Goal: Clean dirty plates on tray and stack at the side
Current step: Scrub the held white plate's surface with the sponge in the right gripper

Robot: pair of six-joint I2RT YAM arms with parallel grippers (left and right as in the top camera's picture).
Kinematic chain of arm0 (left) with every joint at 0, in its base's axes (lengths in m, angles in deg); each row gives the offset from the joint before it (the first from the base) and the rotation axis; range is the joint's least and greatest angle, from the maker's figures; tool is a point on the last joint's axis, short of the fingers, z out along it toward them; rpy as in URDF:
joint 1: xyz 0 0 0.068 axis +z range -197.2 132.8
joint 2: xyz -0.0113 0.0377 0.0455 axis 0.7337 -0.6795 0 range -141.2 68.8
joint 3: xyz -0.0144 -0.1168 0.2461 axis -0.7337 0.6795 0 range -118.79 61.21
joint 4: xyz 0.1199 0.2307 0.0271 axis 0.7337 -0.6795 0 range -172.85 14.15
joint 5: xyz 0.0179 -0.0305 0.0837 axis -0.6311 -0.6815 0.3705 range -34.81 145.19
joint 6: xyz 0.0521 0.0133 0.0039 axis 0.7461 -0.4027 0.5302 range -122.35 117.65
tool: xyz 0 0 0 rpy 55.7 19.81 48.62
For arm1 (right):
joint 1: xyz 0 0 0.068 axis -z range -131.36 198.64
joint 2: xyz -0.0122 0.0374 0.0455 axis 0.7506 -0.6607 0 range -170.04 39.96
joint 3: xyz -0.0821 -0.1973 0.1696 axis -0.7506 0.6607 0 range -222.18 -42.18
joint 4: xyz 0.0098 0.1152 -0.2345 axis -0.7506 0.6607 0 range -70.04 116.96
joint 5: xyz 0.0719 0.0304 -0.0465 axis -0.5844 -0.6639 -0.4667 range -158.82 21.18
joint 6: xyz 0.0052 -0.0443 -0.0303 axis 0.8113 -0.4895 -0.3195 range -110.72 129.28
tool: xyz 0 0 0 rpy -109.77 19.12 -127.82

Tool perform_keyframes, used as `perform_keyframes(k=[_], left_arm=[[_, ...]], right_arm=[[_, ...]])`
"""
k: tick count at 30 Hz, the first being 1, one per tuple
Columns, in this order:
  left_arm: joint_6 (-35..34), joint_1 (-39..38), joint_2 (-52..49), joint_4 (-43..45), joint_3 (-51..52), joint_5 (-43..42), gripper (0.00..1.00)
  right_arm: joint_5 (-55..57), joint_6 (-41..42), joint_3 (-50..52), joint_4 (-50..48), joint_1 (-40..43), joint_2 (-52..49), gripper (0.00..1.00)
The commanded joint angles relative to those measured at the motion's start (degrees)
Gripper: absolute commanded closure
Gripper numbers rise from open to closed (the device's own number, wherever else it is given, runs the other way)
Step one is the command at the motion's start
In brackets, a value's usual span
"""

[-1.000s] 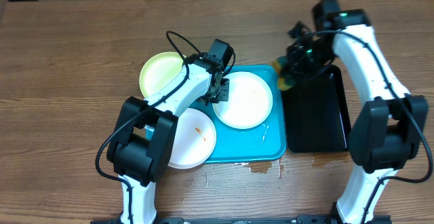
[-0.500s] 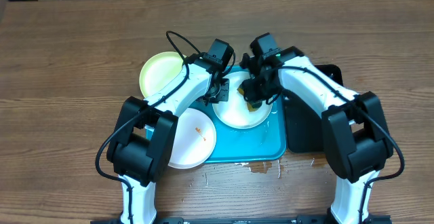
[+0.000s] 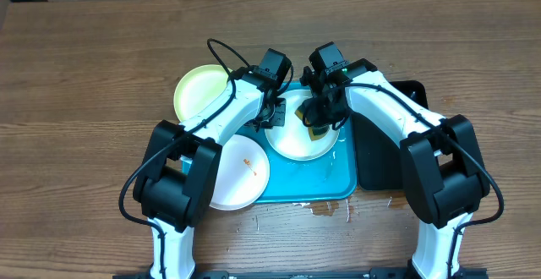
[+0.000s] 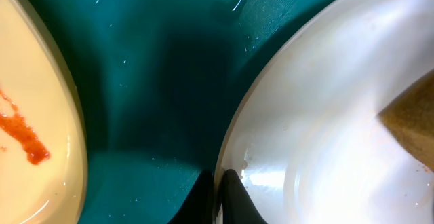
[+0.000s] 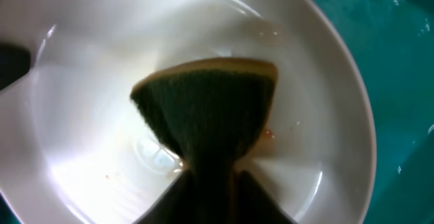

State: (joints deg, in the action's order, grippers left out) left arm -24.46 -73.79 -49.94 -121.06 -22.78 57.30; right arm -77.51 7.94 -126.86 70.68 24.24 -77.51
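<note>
1. Plate point(image 3: 289, 144), white, lies on my cyan tray point(image 3: 331, 182); smeared plate point(image 3: 241, 173) straddles its front edge; yellow-green plate point(image 3: 196, 93) sits beyond.
2. Sponge point(image 5: 203, 108) rests on the white plate.
3. Right gripper point(image 5: 210, 183) pinches sponge; left gripper point(image 4: 217, 193) clamps that plate's rim.

Three plates: one pale green plate point(image 3: 200, 91) at ten o'clock of the blue tray point(image 3: 334, 182), one smeared white plate point(image 3: 241, 173) at eight o'clock, one clean white plate point(image 3: 287, 144) on it. One black tray point(image 3: 380, 165) at three o'clock. One sponge point(image 5: 203, 108). Two arms: left arm point(image 3: 228, 114), right arm point(image 3: 385, 110).
</note>
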Motion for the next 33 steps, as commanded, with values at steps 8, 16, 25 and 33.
perform_keyframes(k=[8, 16, 25, 33], left_arm=[[0.7, 0.1, -0.9, -0.6, 0.4, 0.8, 0.96], [0.7, 0.1, -0.9, -0.9, 0.4, 0.8, 0.96], [0.7, 0.1, -0.9, -0.8, 0.4, 0.8, 0.96], [0.7, 0.1, -0.9, -0.8, 0.4, 0.8, 0.96]], right_arm=[[-0.3, 0.1, 0.7, -0.2, 0.2, 1.6, 0.75], [-0.3, 0.1, 3.1, -2.5, 0.2, 1.9, 0.96], [0.5, 0.9, -4.0, 2.8, 0.5, 5.2, 0.96], [10.6, 0.8, -1.5, 0.0, 0.5, 5.8, 0.96]])
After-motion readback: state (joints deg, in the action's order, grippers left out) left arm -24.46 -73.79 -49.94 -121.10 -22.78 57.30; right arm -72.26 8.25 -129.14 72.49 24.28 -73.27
